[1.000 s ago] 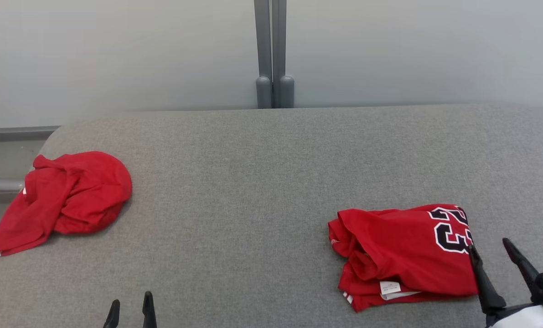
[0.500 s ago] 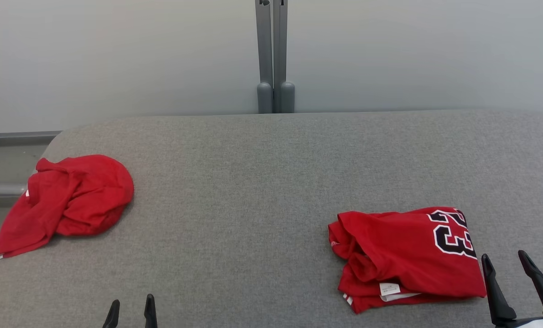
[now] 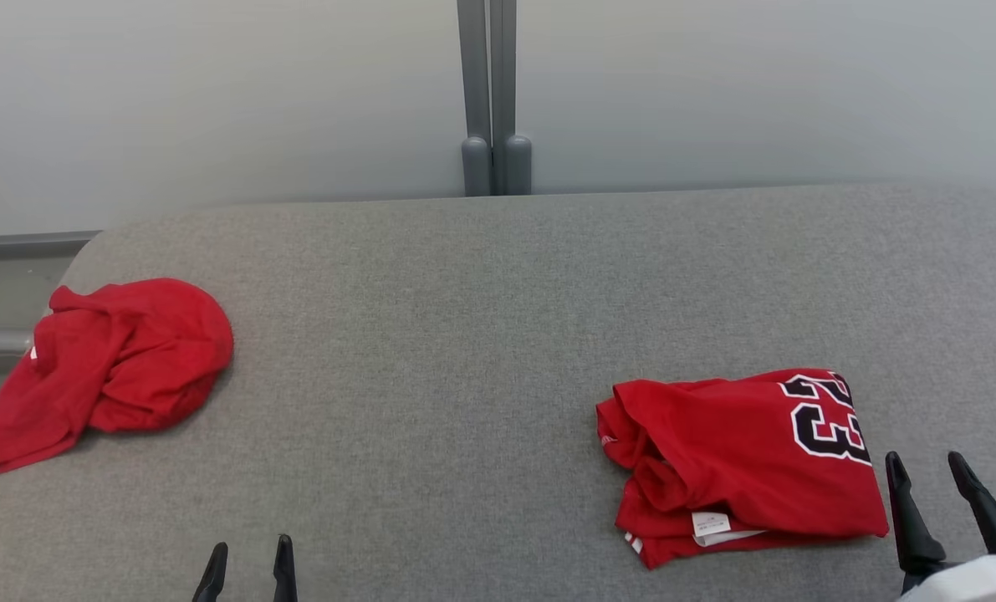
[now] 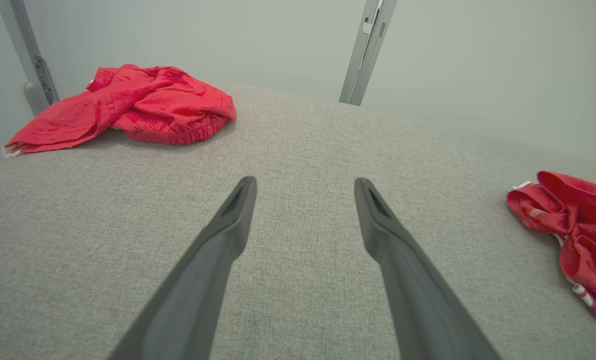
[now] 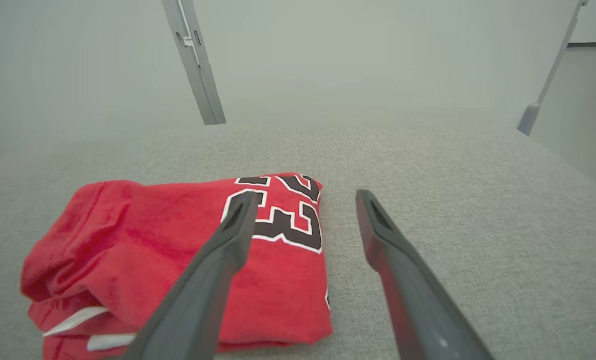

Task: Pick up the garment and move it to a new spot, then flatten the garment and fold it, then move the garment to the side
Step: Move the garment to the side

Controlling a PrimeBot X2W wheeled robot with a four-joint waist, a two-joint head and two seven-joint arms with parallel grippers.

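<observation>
Right, folded garment (image 3: pixel 748 468) lies on the right near part of the worktop (image 3: pixel 431 334), both sets of jaws open and holding nothing.
Worktop: grey woven fabric, flat, rounded corners. Folded garment: red knit jersey, rough rectangle, long axis left-right across the worktop; black white-edged "23" at its right end, bunched rolled folds at its left end, white label on the near edge. Right gripper (image 3: pixel 924 456) just beside the garment's right near corner, dark tapered jaws spread, pointing away from the robot. Left gripper (image 3: pixel 252 545) at the near edge, well apart from both cloths, jaws spread. Crumpled garment (image 3: pixel 104 368), red mesh-like cloth, lumpy heap at the far left edge. Grey metal post (image 3: pixel 496 92) behind, smooth pale wall.
</observation>
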